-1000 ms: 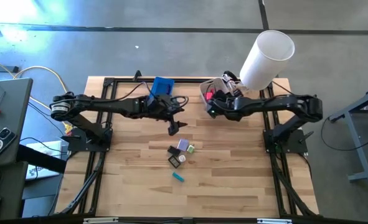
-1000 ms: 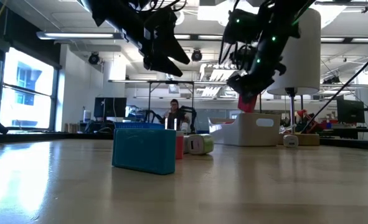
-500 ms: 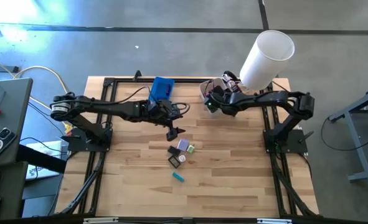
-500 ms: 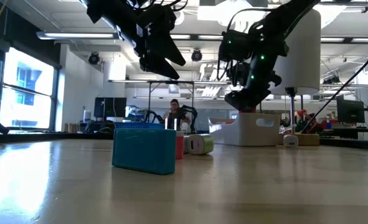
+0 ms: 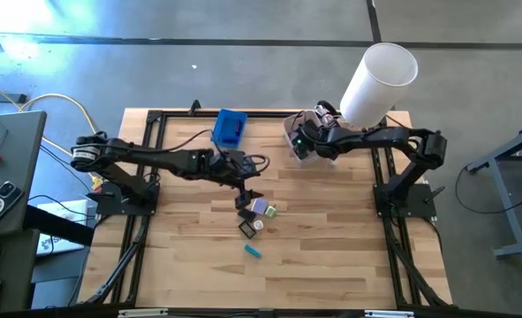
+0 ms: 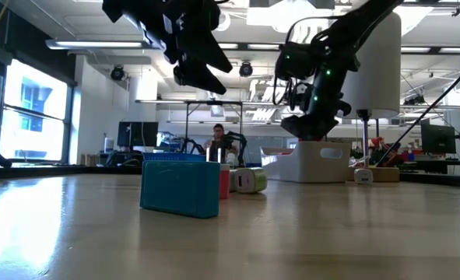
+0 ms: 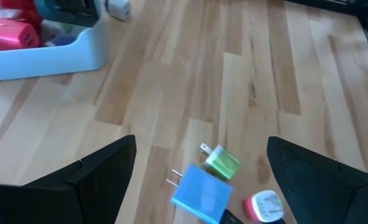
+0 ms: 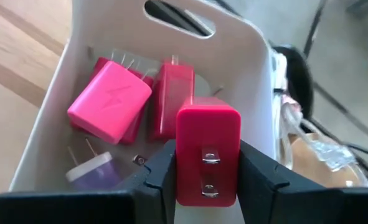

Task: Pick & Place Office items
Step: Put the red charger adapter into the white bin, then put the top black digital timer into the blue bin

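Midway: red charger over the bin, more waiting on the desk

Already the white bin [image 8: 59, 118] at the desk's [image 5: 331, 256] far right holds several office items: a pink charger [image 8: 109, 102] with a lightning-bolt mark, a red one beside it and a purple one. The right tool [image 8: 205, 177] hangs just above the bin, clamped on a red charger [image 8: 207, 152]. The left tool [image 7: 196, 180], fingers wide and empty, hovers over the leftover cluster mid-desk: a blue plug [image 7: 200, 195], a green one [image 7: 221, 163], and others. Roughly half seems done. No brand names or writing can be read.
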Tool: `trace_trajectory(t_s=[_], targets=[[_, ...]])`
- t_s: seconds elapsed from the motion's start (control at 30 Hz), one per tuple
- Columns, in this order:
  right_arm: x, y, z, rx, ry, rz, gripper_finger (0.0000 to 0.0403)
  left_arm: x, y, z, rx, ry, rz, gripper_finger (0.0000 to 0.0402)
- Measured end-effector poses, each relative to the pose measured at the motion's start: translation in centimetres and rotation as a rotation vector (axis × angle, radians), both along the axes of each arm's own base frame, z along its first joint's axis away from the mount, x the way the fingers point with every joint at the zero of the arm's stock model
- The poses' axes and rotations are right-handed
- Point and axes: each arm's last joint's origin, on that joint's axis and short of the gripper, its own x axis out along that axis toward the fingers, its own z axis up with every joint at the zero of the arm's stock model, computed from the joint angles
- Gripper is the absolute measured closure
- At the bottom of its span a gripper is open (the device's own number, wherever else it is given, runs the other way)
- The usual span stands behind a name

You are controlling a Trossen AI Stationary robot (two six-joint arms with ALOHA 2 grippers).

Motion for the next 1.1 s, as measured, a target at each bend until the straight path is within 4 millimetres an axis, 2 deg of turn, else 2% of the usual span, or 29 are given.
trace_trajectory(t_s=[0.1,0.27,0.43,0.73,0.9,1.1], targets=[[-0.2,-0.5,-0.1,0.055,-0.024,0.004,0.0287,0.0,-0.4,0.0,-0.007,0.000,-0.008,0.0049],[-0.5,-0.9,-0.3,0.144,-0.057,0.004,0.0233,0.0,-1.0,0.0,-0.011,0.001,-0.025,0.0049],[-0.5,-0.8,-0.3,0.149,-0.061,0.008,0.0195,-0.1,-2.0,-0.1,-0.018,0.014,-0.051,0.0049],[-0.2,0.2,0.1,0.148,-0.069,0.031,0.0175,-0.1,-2.2,-0.1,-0.046,0.014,-0.038,0.0049],[-0.6,1.1,2.4,0.112,-0.116,0.086,0.0175,-0.1,-1.6,-0.1,-0.046,0.014,-0.019,0.0049],[-2.2,3.3,6.8,0.061,-0.234,0.150,0.0174,-0.1,-0.9,-0.1,-0.061,0.014,0.011,0.0049]])
